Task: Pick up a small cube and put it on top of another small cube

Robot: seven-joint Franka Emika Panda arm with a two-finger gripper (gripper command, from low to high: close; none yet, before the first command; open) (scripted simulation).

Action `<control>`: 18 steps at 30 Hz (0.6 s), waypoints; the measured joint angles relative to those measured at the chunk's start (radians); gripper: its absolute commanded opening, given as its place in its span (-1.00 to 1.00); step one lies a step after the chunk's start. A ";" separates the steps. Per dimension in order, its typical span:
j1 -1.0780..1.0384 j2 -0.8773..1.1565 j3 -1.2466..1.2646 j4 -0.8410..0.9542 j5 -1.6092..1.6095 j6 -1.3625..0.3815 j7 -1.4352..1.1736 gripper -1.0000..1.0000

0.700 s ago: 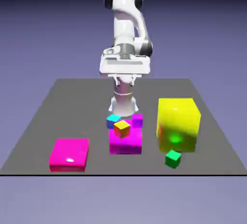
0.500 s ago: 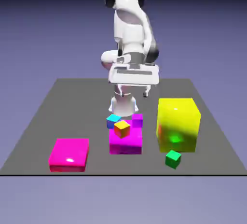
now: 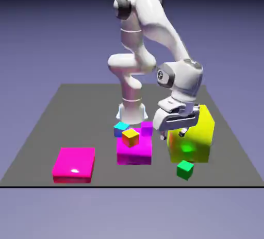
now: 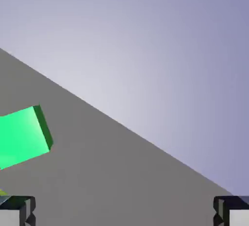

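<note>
An empty claw (image 3: 172,134), its 2 fingers spread wide, is hanging above and behind the green cube (image 3: 185,170), which is resting on the desk (image 3: 103,124) in front of the yellow block (image 3: 198,142), toward the exterior view's right and nearer the camera

Yellow block (image 3: 198,142) — beside the gripper (image 3: 172,134)

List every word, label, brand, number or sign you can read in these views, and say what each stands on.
No readable text in either view.
The arm's round joint cap: a small dark mark, too small and blurred to tell whether it is a letter, logo or plain shape.
Green cube, yellow block, pink block: no lettering on the faces that show.
</note>
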 measured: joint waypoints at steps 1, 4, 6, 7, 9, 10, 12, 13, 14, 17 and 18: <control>-0.001 0.036 0.018 0.031 -0.017 -0.037 0.002 0.00; -0.003 0.145 0.071 0.123 -0.068 -0.149 0.008 0.00; -0.005 0.217 0.107 0.185 -0.102 -0.223 0.011 0.00; -0.006 0.254 0.125 0.215 -0.119 -0.261 0.013 0.00; -0.007 0.326 0.160 0.277 -0.153 -0.335 0.017 0.00; -0.008 0.362 0.178 0.308 -0.169 -0.372 0.019 0.00; -0.010 0.435 0.213 0.369 -0.203 -0.447 0.023 0.00; -0.010 0.471 0.231 0.400 -0.220 -0.484 0.025 0.00; -0.011 0.507 0.249 0.431 -0.237 -0.521 0.027 0.00; -0.014 0.616 0.302 0.523 -0.288 -0.633 0.032 0.00; -0.015 0.652 0.320 0.554 -0.305 -0.670 0.034 0.00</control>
